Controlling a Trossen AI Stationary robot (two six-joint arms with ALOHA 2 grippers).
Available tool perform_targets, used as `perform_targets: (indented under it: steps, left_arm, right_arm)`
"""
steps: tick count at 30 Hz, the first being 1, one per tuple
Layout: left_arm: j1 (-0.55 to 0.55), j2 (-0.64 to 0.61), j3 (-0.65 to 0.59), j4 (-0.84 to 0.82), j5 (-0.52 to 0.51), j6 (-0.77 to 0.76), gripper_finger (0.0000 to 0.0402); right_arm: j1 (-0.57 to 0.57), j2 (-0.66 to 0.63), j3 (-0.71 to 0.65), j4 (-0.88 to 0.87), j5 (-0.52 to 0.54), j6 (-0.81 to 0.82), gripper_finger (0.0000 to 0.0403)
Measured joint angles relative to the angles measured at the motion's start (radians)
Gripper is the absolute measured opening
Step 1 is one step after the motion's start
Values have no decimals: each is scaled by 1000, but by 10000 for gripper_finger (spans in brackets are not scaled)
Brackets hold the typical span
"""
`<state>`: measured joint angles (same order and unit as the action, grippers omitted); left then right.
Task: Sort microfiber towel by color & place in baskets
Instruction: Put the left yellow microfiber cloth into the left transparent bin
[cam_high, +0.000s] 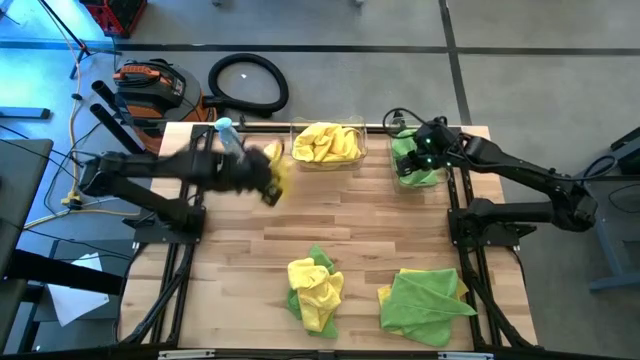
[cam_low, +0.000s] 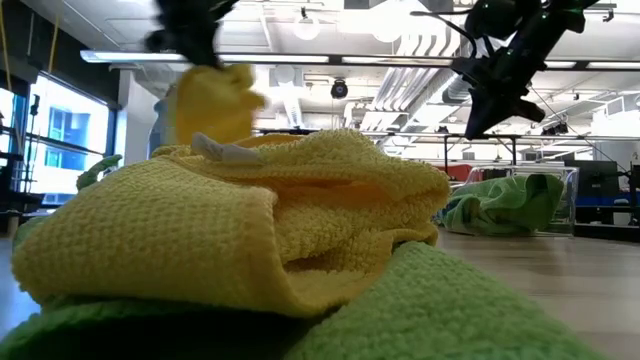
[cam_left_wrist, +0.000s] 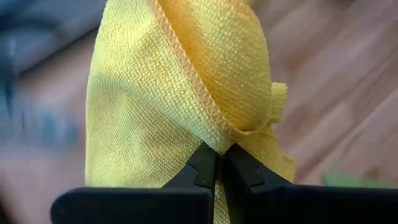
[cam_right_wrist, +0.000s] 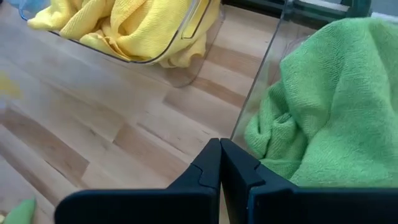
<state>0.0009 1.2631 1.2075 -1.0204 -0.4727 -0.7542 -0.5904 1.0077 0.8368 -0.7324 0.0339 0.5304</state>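
Observation:
My left gripper (cam_high: 262, 178) hovers over the table's far left, shut on a yellow towel (cam_left_wrist: 174, 93) that hangs below it (cam_low: 212, 100). The wider clear basket (cam_high: 328, 145) at the far edge holds yellow towels. The narrower basket (cam_high: 415, 165) to its right holds green towels (cam_right_wrist: 329, 93). My right gripper (cam_right_wrist: 219, 163) is shut on nothing and hovers at that basket's left wall. Near the front edge, a yellow towel lies on a green one (cam_high: 315, 290), and a green towel lies on a yellow one (cam_high: 425, 300). My left gripper pinches the yellow towel between its two fingertips at a bunched spot (cam_left_wrist: 219, 142) where a stitched hem runs in, so more than one layer sits there. The fingers slant downward. The towel hangs slack below them, clear of the table.
A clear water bottle with a blue cap (cam_high: 228, 135) stands at the far left, close to my left arm. Bare wood (cam_high: 360, 215) lies between the baskets and the two piles at the front. A black hose ring (cam_high: 248, 82) lies on the floor beyond the table.

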Motion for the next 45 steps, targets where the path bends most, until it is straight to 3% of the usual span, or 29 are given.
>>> perform_targets:
  steps: [4, 8, 18, 24, 33, 45]
  left_arm:
    - [168, 47, 120, 177, 66, 365, 0]
    - [299, 152, 294, 231, 131, 616, 0]
    - [455, 523, 672, 181, 201, 1024, 0]
    - [467, 679, 696, 124, 220, 1113, 0]
    - [470, 821, 696, 46, 468, 1135, 0]
    - [513, 875, 696, 72, 467, 1018, 19]
  right_arm:
    - [23, 0, 0, 0, 22, 48, 0]
    - [47, 0, 0, 0, 61, 100, 0]
    - [92, 0, 0, 1, 144, 195, 0]
    - [113, 0, 0, 1, 176, 230, 0]
    - [116, 0, 0, 1, 194, 255, 0]
    - [116, 0, 0, 2, 199, 255, 0]
